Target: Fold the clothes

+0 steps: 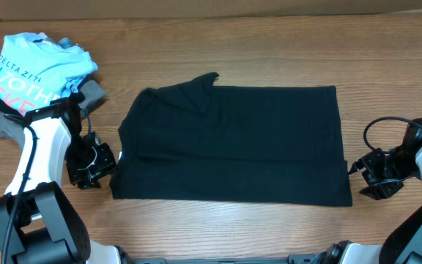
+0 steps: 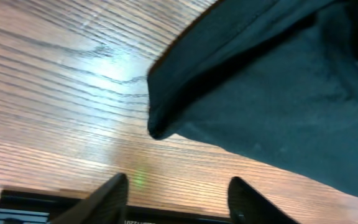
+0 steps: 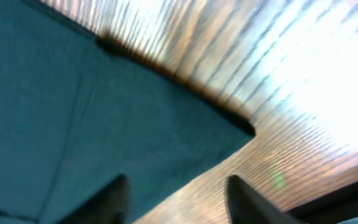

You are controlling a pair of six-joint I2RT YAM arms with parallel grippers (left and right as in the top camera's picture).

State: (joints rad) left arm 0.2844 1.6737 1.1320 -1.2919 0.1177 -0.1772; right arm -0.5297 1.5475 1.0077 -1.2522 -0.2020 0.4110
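A black garment (image 1: 233,143) lies flat in the middle of the wooden table, partly folded, with a sleeve tip sticking up at its far edge. My left gripper (image 1: 94,167) is open and empty just left of the garment's near left corner, which shows in the left wrist view (image 2: 160,127). My right gripper (image 1: 372,176) is open and empty just right of the garment's near right corner, seen in the right wrist view (image 3: 244,129). In the wrist views the left fingers (image 2: 179,199) and right fingers (image 3: 176,199) hold nothing.
A pile of clothes (image 1: 31,70) sits at the far left, with a light blue printed shirt on top and grey and black pieces under it. The table's near edge (image 1: 218,253) runs close below the garment.
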